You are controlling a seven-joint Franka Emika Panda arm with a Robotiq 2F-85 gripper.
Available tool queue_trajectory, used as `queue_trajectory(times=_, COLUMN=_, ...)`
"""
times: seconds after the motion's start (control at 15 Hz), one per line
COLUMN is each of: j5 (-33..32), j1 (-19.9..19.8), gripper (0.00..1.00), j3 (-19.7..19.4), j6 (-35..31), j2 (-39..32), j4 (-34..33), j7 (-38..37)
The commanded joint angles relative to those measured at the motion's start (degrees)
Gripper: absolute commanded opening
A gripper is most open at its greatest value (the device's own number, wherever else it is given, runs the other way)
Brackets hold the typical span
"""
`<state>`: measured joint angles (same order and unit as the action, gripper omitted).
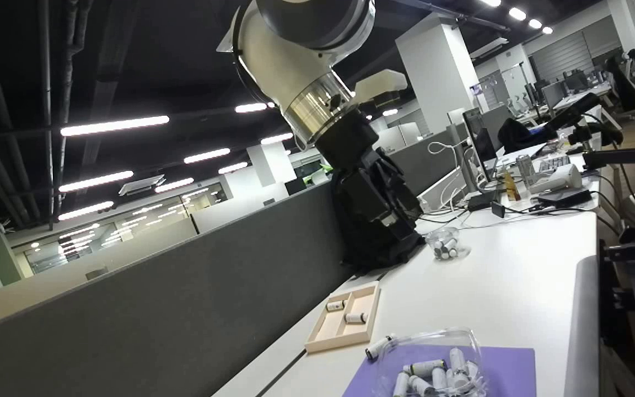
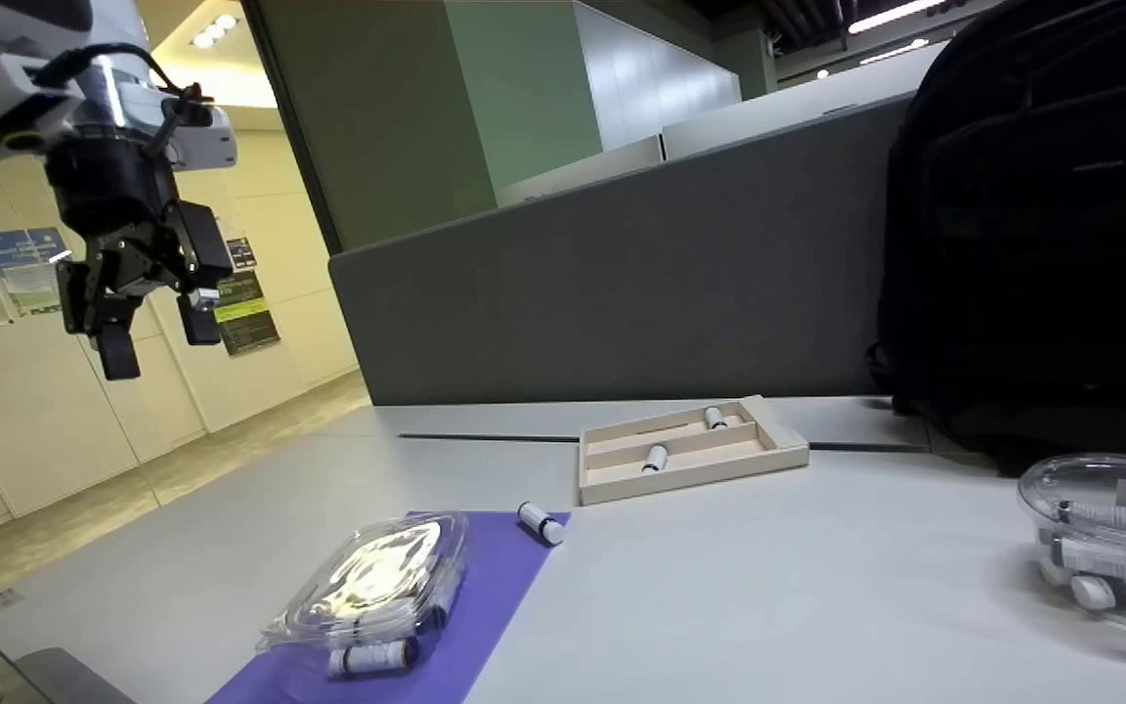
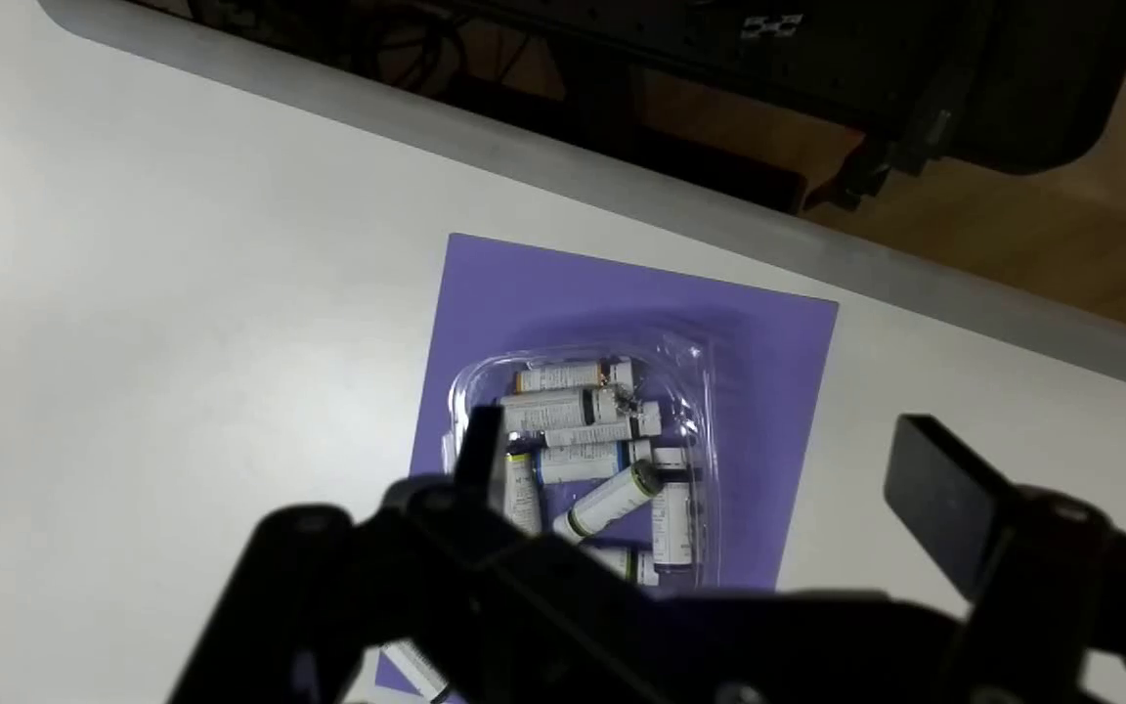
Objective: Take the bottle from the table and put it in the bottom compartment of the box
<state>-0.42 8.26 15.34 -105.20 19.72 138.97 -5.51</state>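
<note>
From where I stand, the tool [image 2: 160, 337] hangs at far left, jaws wide apart, holding nothing. Likely next step: clear the tub [image 2: 372, 579], centre over the loose bottle [image 2: 541, 523] at a corner of the purple mat [image 2: 497, 587], close across its barrel, then carry right to the box [image 2: 700, 476] (which compartment is "bottom", I cannot tell). Materials: tub, clear plastic; mat, flat; bottle, smooth, cylindrical; box, shallow, pale wood.
</note>
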Motion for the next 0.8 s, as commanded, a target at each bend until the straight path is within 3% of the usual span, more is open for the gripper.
queue_trajectory(times=0.0, j5=-0.34, j1=1.16, gripper=1.00, j3=-1.07, j6=0.16, j2=-0.13, j4=-0.12, j7=-0.34)
queue_trajectory(times=0.33, j5=-1.45, j1=0.08, gripper=1.00, j3=-1.76, j6=-2.14, j2=-0.70, j4=-0.52, j7=-1.37)
queue_trajectory(times=0.73, j5=-7.60, j1=-3.64, gripper=1.00, j3=-5.90, j6=-21.05, j2=-6.96, j4=-3.21, j7=0.57)
